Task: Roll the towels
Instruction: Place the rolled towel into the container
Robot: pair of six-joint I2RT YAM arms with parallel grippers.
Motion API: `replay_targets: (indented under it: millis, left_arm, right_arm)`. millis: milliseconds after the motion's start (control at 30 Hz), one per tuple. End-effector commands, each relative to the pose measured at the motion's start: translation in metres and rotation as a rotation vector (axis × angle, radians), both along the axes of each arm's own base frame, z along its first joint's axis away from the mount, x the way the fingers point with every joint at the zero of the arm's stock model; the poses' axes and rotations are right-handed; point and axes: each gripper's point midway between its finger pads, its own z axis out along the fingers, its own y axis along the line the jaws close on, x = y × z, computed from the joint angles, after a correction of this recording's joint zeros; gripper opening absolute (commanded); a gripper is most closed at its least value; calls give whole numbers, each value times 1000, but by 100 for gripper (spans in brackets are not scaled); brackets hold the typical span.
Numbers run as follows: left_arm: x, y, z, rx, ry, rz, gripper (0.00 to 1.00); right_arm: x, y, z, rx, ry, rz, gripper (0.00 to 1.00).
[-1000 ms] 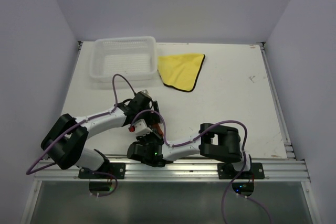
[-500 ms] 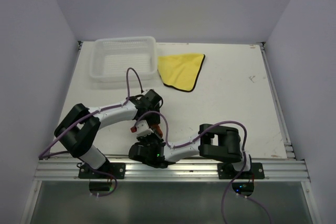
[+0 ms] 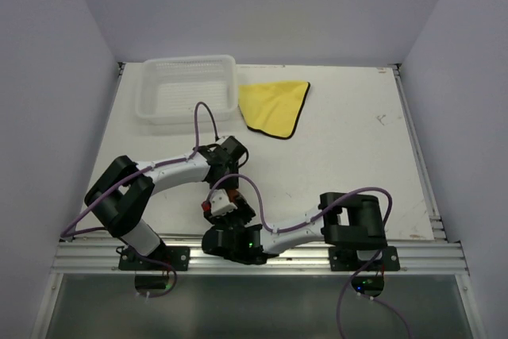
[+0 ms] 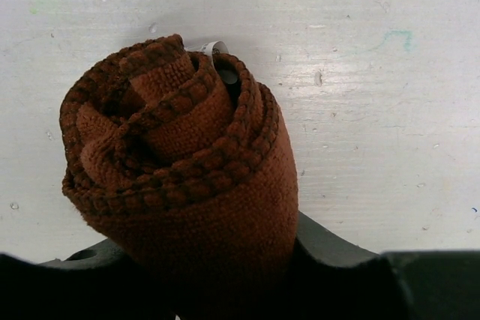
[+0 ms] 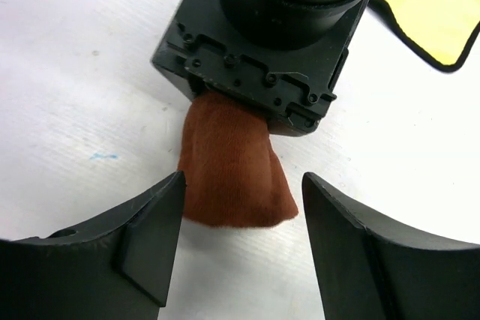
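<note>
The left hand (image 4: 202, 245) clamps the rolled rust-brown towel (image 4: 180, 148); the right hand (image 5: 241, 207) stands apart, flanking that roll's end; an even squeeze should keep the coil tight.

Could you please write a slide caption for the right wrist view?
Open right gripper flanks the rolled rust-brown towel tucked under the left gripper; yellow towel beyond.

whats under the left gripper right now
The rolled rust-brown towel. In the right wrist view one end pokes out from beneath the left gripper, between the right gripper's open fingers; the left gripper's body covers the rest of the roll.
</note>
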Motion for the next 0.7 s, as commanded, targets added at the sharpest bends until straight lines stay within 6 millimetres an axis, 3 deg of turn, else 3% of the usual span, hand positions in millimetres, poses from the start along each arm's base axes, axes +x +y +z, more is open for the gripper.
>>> replay_targets:
  millis: [0, 133, 200, 333, 500, 667]
  left_arm:
    - [-17, 22, -26, 103, 73, -18, 35]
    - [0, 21, -11, 101, 24, -16, 32]
    - [10, 23, -1, 92, 0, -16, 32]
    - [41, 23, 29, 78, -74, -2, 22]
    - [70, 31, 54, 78, -118, 5, 16]
    - [116, 37, 100, 56, -204, 27, 16]
  right_arm:
    - [-16, -2, 38, 92, -42, -8, 67]
    - [-30, -15, 60, 209, -6, -16, 68]
    - [-36, -29, 54, 250, 44, -28, 68]
    - [-47, -50, 62, 336, 85, -25, 68]
    - [-44, -78, 64, 332, 101, -52, 68]
    - [-42, -95, 66, 340, 104, -81, 68]
